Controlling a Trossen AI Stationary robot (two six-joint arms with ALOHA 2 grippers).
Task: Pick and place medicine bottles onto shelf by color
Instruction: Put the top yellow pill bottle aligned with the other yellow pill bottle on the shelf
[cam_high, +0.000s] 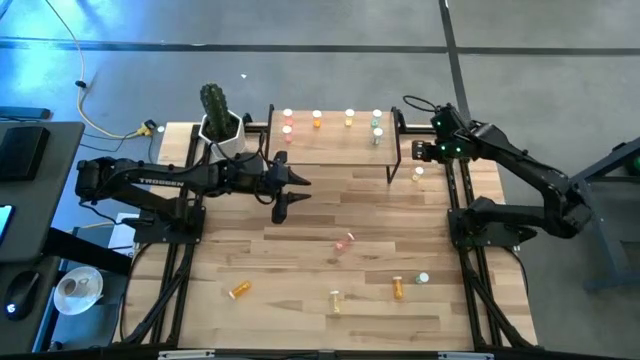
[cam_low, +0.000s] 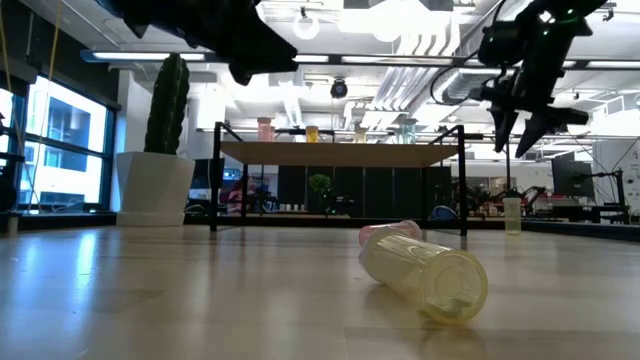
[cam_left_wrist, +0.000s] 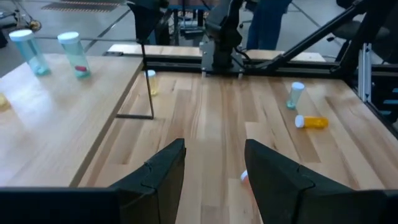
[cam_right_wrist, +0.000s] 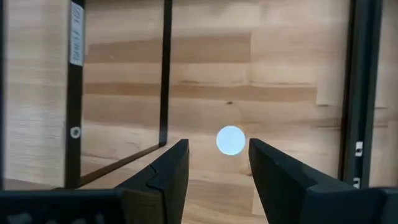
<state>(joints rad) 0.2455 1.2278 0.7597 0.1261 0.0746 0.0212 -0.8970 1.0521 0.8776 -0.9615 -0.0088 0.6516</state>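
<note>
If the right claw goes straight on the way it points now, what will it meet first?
The right claw, open, points down at a bottle with a white cap standing on the table beside the shelf leg. It would likely meet that cap first, though how far below it sits is unclear.

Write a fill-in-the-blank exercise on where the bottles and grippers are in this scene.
1. The right gripper looks straight down on a bottle's round ____ cap.
2. The bottles on the shelf all stand ____.
3. The cactus pot stands beside the shelf's ____ end in the high view.
4. The left gripper has its fingers ____.

Missing words: white; upright; left; open
</note>
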